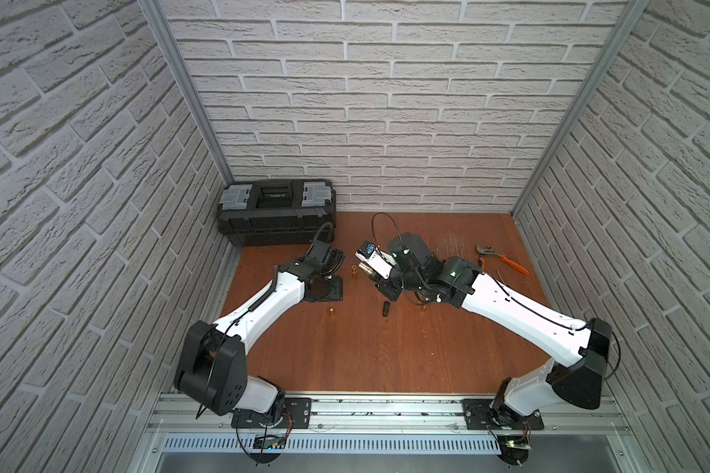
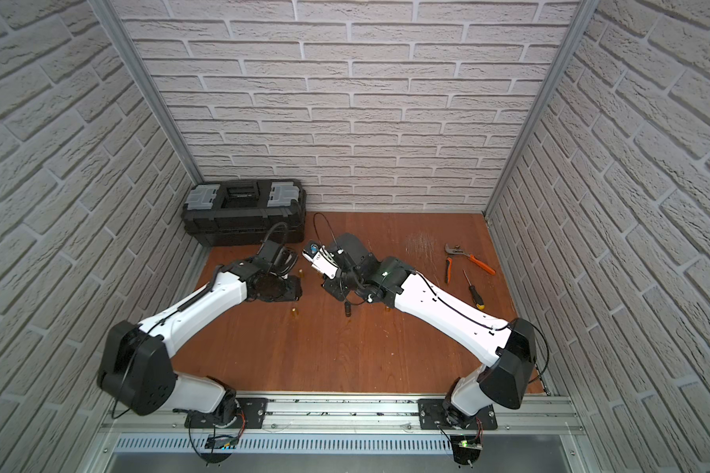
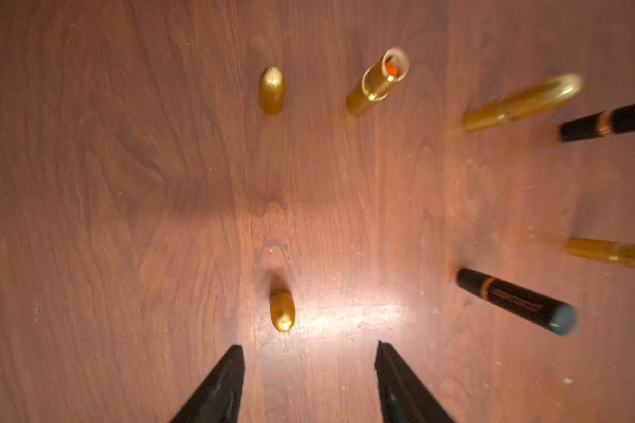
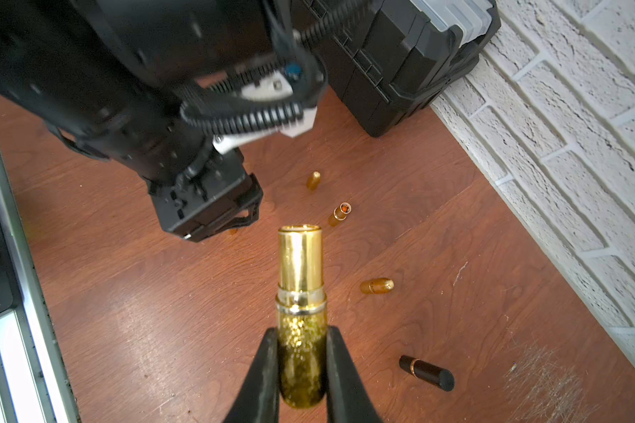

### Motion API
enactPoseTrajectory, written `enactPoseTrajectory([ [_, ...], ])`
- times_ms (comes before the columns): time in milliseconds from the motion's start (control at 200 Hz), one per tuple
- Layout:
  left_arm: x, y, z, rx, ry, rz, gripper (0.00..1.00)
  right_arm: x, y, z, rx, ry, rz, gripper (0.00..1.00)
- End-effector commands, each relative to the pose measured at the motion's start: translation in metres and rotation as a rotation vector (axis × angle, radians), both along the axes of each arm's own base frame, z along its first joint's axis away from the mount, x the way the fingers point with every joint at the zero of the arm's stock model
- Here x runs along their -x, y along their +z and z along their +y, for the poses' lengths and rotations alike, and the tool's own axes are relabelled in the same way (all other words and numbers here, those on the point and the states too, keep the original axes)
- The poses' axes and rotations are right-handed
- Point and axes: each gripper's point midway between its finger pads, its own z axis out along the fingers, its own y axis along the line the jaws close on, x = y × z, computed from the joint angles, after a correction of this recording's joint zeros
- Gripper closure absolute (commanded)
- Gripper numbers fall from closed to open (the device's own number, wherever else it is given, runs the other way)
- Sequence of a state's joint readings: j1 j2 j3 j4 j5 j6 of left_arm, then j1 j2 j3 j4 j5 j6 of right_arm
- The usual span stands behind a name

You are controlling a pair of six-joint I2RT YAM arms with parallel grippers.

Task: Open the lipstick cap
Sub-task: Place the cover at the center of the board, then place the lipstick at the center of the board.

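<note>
My right gripper (image 4: 301, 331) is shut on the glittery gold base of a lipstick (image 4: 300, 278), held above the wooden table (image 1: 386, 352). The lipstick's shiny inner tube is bare, with no cap on it. In both top views it shows at the gripper's tip (image 1: 365, 270). A gold cap (image 3: 282, 311) stands on the table just beyond my left gripper (image 3: 308, 346), which is open with nothing between its fingers. The same cap (image 1: 331, 313) shows in a top view near the left wrist.
Nearby on the table are another gold cap (image 3: 271, 89), an uncapped lipstick with an orange stick (image 3: 378, 82), a black lipstick (image 1: 385, 309) and a second black one (image 4: 426, 373). A black toolbox (image 1: 277, 213) stands back left. Pliers (image 1: 503, 258) and a screwdriver (image 2: 474, 293) lie right.
</note>
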State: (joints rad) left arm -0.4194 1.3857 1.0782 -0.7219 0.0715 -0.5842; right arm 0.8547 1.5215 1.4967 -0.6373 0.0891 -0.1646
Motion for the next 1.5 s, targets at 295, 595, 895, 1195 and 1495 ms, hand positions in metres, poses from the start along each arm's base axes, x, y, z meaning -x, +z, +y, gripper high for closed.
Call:
enactPoseTrajectory([
  [295, 0.021, 0.098, -0.014, 0.612, -0.008, 0.016, 0.37, -0.003, -0.018, 0.026, -0.046, 0.032, 0.031, 0.95],
  [595, 0.021, 0.117, -0.024, 0.775, -0.043, -0.007, 0.36, -0.005, -0.024, 0.042, -0.053, 0.059, 0.04, 0.94],
  [895, 0.023, 0.111, -0.039, 0.774, -0.105, 0.036, 0.39, -0.009, -0.022, 0.053, -0.069, 0.081, 0.038, 0.94],
  [1195, 0.016, 0.107, -0.044, 0.756, -0.121, 0.042, 0.49, -0.01, -0.021, 0.06, -0.064, 0.097, 0.033, 0.95],
  [1495, 0.01, 0.101, -0.044, 0.739, -0.122, 0.057, 0.56, -0.008, -0.025, 0.064, -0.061, 0.11, 0.041, 0.95],
])
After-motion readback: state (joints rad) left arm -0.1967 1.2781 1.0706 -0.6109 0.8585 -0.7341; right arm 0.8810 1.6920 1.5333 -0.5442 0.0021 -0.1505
